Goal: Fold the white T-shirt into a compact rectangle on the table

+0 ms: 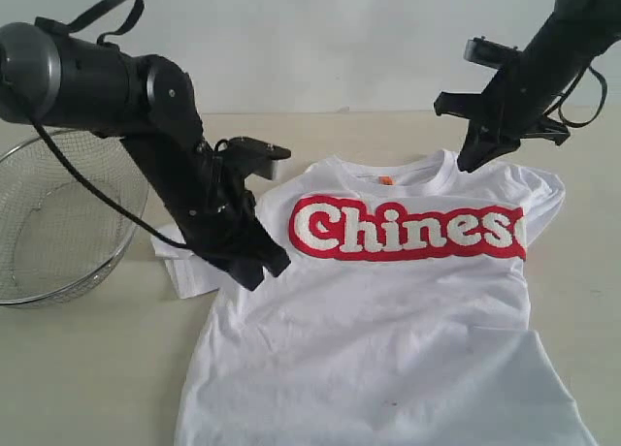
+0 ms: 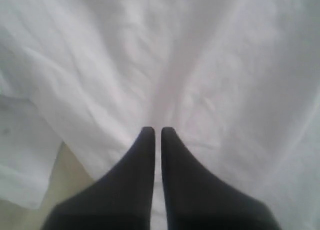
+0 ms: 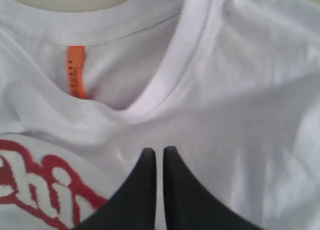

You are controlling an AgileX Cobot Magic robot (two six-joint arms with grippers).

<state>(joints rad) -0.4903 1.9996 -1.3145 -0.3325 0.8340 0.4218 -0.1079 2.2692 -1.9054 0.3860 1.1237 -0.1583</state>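
The white T-shirt point(image 1: 388, 320) lies chest-up on the table point(image 1: 87, 368), its red "Chinese" lettering point(image 1: 408, 228) cut off at the right where that side is folded in. The left sleeve point(image 1: 184, 262) sticks out flat. My left gripper point(image 1: 274, 267) is shut, tips down over the shirt's left side below that sleeve; in the left wrist view the gripper point(image 2: 156, 131) hovers over creased white fabric point(image 2: 200, 65). My right gripper point(image 1: 466, 163) is shut at the right shoulder beside the collar point(image 3: 170, 65) and orange tag point(image 3: 76, 70). Whether either pinches cloth does not show.
A round wire-mesh basket point(image 1: 58, 223) stands at the left edge, just behind my left arm. A folded-over panel of the shirt point(image 1: 553, 388) lies at the bottom right. Bare tabletop point(image 2: 65, 170) shows beside the sleeve.
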